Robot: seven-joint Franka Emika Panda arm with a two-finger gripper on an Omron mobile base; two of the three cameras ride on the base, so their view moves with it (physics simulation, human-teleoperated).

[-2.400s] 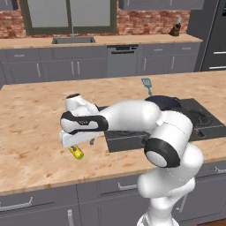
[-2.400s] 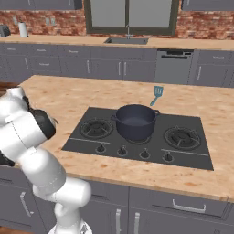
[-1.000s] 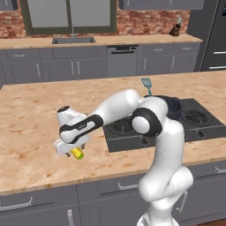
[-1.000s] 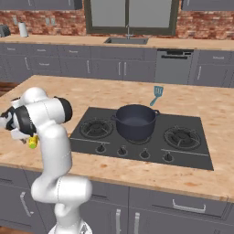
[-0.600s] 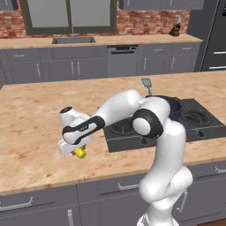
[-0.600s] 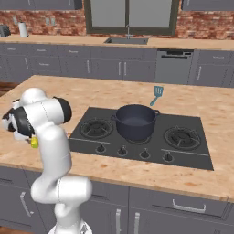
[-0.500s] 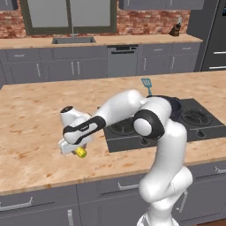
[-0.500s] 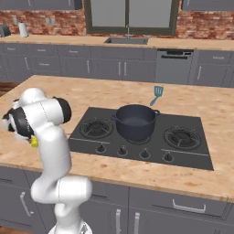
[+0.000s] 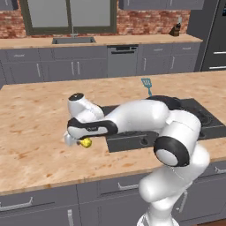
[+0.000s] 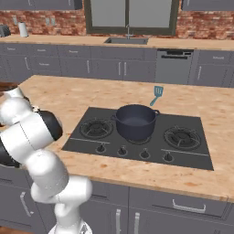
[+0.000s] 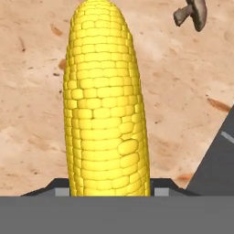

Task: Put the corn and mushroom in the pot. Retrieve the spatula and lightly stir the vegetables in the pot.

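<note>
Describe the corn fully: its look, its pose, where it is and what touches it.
The corn is a bright yellow cob with neat rows of kernels, one slightly bulged low on its side. In the hand view it stands lengthwise up the picture, its rounded end far from the gripper, its near end between the dark fingers. Below it is the speckled wooden counter, with the mushroom lying apart. In the left base view it shows as a yellow spot at the gripper, left of the stove.

Corn (image 11: 105,100): bumpy, matt kernels. Countertop (image 9: 35,110): speckled, matt. Pot (image 10: 134,121): dark, smooth, faint sheen.
</note>
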